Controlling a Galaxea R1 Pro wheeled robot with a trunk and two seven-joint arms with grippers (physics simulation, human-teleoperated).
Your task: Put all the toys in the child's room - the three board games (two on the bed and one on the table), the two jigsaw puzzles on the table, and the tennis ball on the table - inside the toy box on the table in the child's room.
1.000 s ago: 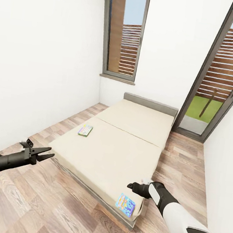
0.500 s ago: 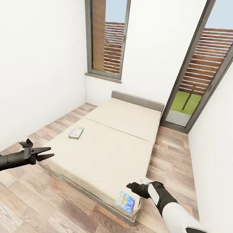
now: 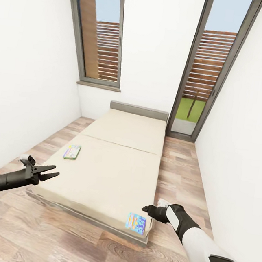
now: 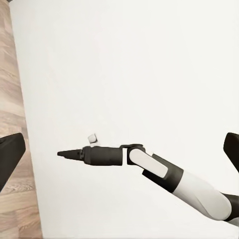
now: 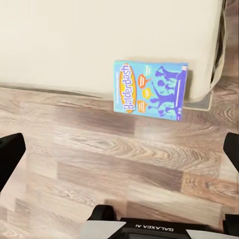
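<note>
The bed [image 3: 116,168] lies ahead, a low cream mattress in two sections with a grey headboard. A green-bordered board game [image 3: 72,151] rests flat near the mattress's left edge. The blue board game [image 3: 136,222] lies on the near right corner; in the right wrist view this blue board game [image 5: 151,89] overhangs the bed's edge above the floor. My left gripper [image 3: 50,173] hovers open over the floor off the bed's near left corner. My right gripper [image 3: 149,210] is open, empty, just right of the blue box. The table, toy box, jigsaw puzzles and tennis ball are out of view.
White walls close in on both sides. A tall window [image 3: 100,37] and a glass door [image 3: 203,74] with brown shutters stand behind the bed. Wood-plank floor [image 3: 179,169] runs in strips along both sides of the bed and in front.
The whole view has swung, so the bed now sits more squarely ahead and further left in the picture. Both arms hold the same pose. The board games have not moved on the mattress.
</note>
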